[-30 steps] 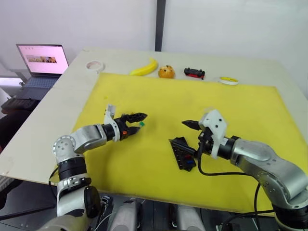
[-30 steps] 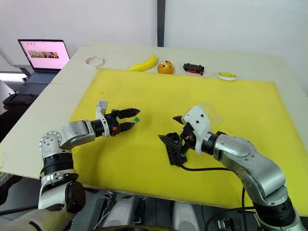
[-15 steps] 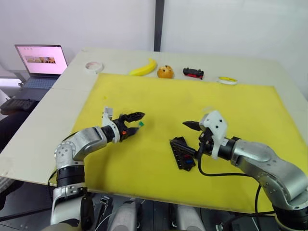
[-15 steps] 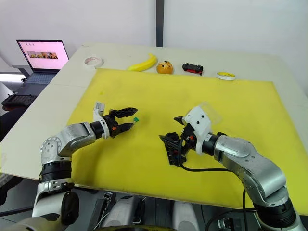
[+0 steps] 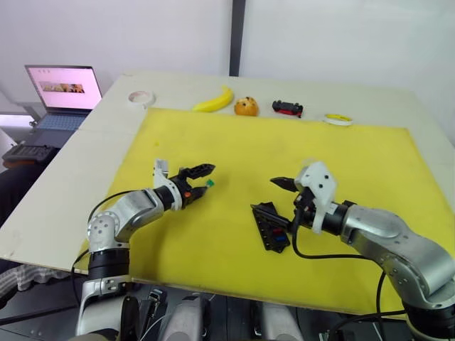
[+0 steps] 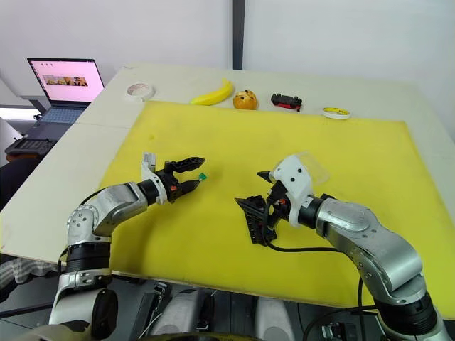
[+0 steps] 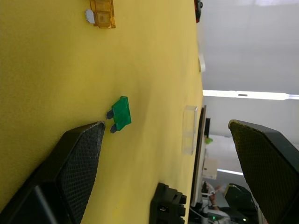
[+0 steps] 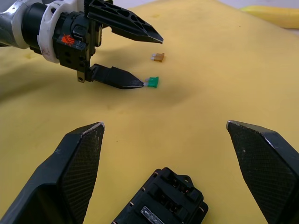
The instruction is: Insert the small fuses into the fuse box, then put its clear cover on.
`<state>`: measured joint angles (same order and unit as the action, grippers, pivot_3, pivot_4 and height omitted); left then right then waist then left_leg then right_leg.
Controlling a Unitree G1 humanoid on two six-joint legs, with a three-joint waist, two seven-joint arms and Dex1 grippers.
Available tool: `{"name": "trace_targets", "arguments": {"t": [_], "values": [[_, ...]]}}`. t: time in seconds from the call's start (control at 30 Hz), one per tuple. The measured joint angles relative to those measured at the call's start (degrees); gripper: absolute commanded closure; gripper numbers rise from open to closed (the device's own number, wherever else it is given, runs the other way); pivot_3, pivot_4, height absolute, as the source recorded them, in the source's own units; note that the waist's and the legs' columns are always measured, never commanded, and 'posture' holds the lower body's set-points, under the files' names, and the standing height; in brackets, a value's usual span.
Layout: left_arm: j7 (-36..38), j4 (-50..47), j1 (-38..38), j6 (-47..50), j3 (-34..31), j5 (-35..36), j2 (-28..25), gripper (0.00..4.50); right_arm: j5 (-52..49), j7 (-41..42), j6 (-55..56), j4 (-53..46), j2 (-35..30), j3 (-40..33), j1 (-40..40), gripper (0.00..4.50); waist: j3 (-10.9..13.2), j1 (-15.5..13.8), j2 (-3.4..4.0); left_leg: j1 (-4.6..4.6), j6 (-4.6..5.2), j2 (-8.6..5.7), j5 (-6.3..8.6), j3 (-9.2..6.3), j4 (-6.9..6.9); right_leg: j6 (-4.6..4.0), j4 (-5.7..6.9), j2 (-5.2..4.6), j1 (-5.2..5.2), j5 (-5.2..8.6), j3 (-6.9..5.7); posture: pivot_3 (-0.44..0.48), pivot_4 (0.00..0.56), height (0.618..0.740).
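The left hand point(image 6: 190, 175), fingers apart, brackets the tiny green plastic fuse point(image 7: 121, 113) lying on the yellow mat; closing on it comes next. The right hand point(image 8: 163, 163), also spread, hovers over the small black slotted fuse box point(image 5: 271, 226) nearby.

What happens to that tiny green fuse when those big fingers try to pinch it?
The green fuse lies flat on the yellow mat, a rigid little plastic block with metal prongs, so it probably won't bend or roll. Being so small and likely very light, it may skid or flip if one of the open left gripper fingers nudges it first.
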<state>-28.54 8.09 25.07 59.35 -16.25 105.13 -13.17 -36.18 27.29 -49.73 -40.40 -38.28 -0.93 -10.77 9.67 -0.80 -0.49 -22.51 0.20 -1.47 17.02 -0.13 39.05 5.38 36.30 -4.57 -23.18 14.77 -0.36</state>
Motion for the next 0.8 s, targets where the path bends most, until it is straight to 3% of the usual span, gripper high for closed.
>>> {"name": "trace_targets", "arguments": {"t": [0.8], "values": [[8.1, 3.6, 1.2, 0.4, 0.8, -5.9, 0.7, 0.00, -0.1, -0.4, 0.0, -0.5, 0.0, 0.0, 0.5, 0.05, 0.0, -0.4, 0.01, 0.00, 0.35, -0.03, 0.19, -0.08, 0.00, -0.02, -0.10, -0.05, 0.11, 0.01, -0.05, 0.000, 0.150, 0.740]]}}
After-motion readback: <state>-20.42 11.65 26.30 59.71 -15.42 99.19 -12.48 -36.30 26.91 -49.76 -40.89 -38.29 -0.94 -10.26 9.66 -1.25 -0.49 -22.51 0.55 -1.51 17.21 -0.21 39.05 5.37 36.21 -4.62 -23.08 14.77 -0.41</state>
